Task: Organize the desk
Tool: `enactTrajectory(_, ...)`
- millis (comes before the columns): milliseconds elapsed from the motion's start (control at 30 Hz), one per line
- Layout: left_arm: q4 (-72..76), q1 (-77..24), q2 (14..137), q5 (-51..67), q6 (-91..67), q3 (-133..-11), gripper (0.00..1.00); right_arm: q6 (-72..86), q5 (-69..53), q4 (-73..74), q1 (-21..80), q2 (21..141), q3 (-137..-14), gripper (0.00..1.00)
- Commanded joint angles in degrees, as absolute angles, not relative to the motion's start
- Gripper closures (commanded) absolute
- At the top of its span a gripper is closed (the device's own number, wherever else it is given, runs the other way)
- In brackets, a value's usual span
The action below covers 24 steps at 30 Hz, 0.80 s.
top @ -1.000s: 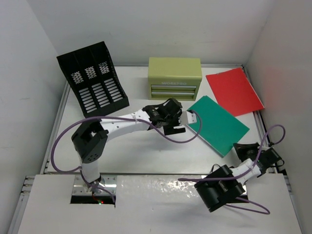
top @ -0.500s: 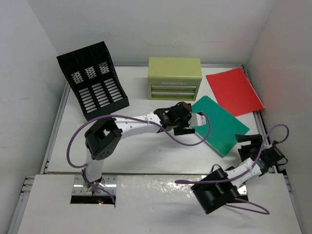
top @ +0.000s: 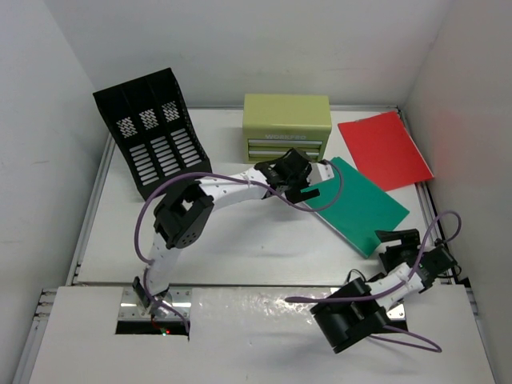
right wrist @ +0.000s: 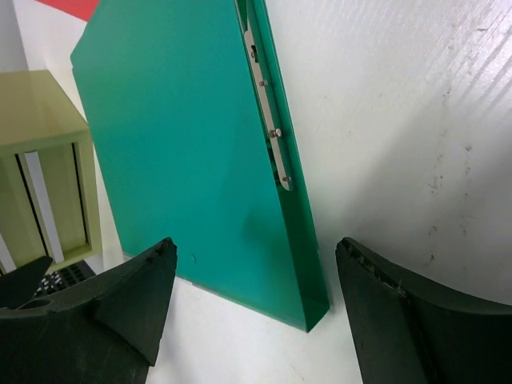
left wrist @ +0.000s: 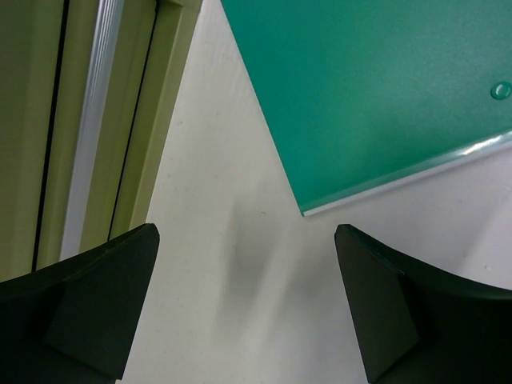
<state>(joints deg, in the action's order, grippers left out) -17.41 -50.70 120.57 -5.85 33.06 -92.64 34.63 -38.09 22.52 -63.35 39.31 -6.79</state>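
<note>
Two arms: left arm (top: pixel 232 188) stretched out across the middle of the worktop, right arm (top: pixel 400 276) low at the near right edge
Worktop (top: pixel 240 240): white and flat, metal rails along its edges, closed in by white walls, filling the middle of the top view beyond the arm bases
Left fingers (left wrist: pixel 80 304): spread wide, nothing between them, hanging over bare worktop
Left wrist view: corner of the green folder (left wrist: pixel 384 88) ahead between the fingertips, front of the olive drawer chest (left wrist: pixel 48 120) at far left
Right fingers (right wrist: pixel 416 320): spread wide, gripping nothing
Right wrist view: near corner of the green folder ahead between the fingers, metal clip strip (right wrist: pixel 268 120) showing along its open edge
Green folder, top view: flat on the worktop right of centre, turned at an angle, left fingers at its far-left corner, right fingers near its near corner
Red folder (top: pixel 386 150): flat in the far right corner, just beside the green folder
Drawer chest, top view: against the back wall, centre, two drawers facing the arms
Black file rack (top: pixel 152 132): far left, three slots, leaning back
</note>
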Motion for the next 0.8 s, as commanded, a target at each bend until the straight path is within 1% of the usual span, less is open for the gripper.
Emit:
enactTrajectory(0,-11.8,-51.7,122.1,-7.2,34.5,-94.1,0.09,33.3,-40.2,20.7,-63.4,39.4,-4.3,0.22)
enactTrajectory(233,-13.1,-51.8,128.0,-6.7,33.5,-100.7,0.09,32.2,-44.4,15.4,-63.4,43.5,-2.4,0.28)
enactTrajectory(467,-11.9,-51.9,129.7,-6.4,34.3,-101.0,0.09,33.1,-45.4,10.7,-63.4,43.6,-0.7,0.29)
enactTrajectory(500,-11.9,-52.0,130.2,-6.2,34.4,-100.9,0.09,32.7,-45.6,10.8,-63.4,44.1,-0.7,0.3)
enactTrajectory(533,-12.0,-52.1,130.4,-6.1,34.5,-100.9,0.09,32.3,-45.9,10.8,-63.4,44.3,-0.7,0.32)
enactTrajectory(600,-12.1,-52.4,130.9,-5.9,34.5,-101.0,0.09,32.3,-47.5,11.2,-63.4,44.6,-0.7,0.35)
enactTrajectory(767,-12.5,-52.7,131.6,-5.2,34.6,-101.0,0.09,31.9,-47.0,13.3,-63.4,42.1,-1.8,0.38)
